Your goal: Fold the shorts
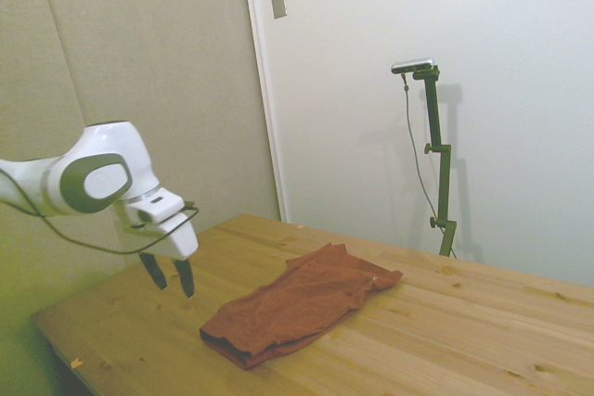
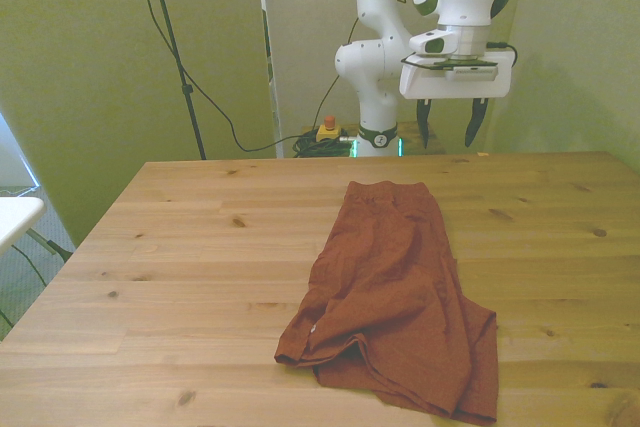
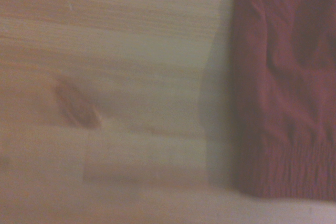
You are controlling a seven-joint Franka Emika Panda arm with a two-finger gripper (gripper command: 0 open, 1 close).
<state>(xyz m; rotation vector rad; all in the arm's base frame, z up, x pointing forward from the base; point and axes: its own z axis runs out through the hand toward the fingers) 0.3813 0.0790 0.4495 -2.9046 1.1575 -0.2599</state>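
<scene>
The rust-orange shorts (image 1: 297,308) lie crumpled lengthwise on the wooden table (image 1: 445,340), partly doubled over on themselves. In the front view the shorts (image 2: 395,292) run from mid-table toward the near edge on the front view's right. My gripper (image 1: 170,274) hangs above the table, apart from the shorts and a little beyond their waistband end, open with nothing between its dark fingers. The front view shows the gripper (image 2: 450,122) raised over the table's far edge. The wrist view shows one ribbed edge of the shorts (image 3: 283,93) beside bare wood.
A white surface (image 2: 15,217) stands off the table at the front view's left. Cables and a device with a red button (image 2: 327,130) lie on the robot's stand behind the table. A wall and door frame stand behind.
</scene>
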